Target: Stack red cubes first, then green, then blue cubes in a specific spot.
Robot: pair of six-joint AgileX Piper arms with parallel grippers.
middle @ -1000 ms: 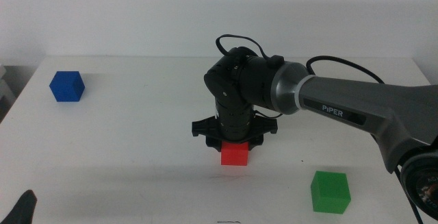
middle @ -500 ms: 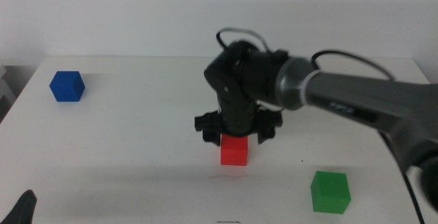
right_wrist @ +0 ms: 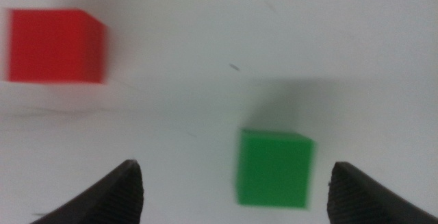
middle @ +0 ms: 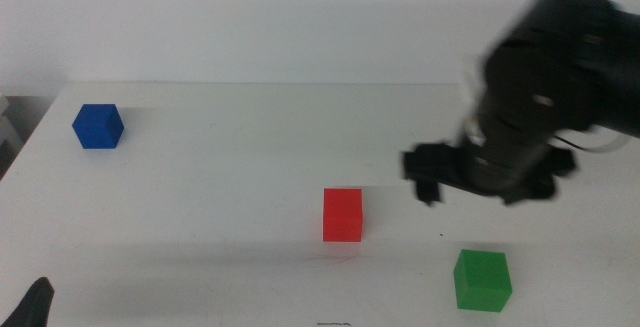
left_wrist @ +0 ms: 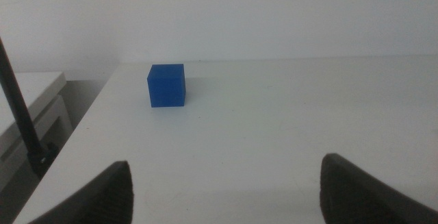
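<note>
- Since the earlier frame my right gripper (middle: 487, 175) has left the red cube (middle: 342, 215) and swung right, blurred, above the green cube (middle: 482, 280).
- Its jaws are spread wide, holding nothing.
- Red sits alone mid-table (middle: 220, 167); blue (middle: 97, 126) far left.
- My left gripper (left_wrist: 226, 183) waits gaping at the near-left corner, facing blue.

The red cube (middle: 342, 215) is a plain bright red, the green cube (middle: 483, 280) a plain bright green, and the blue cube (middle: 98, 126) a deep plain blue. All three stand out against the white, unpatterned tabletop (middle: 220, 187). The right gripper (middle: 487, 174) is dark, nearly black.
</note>
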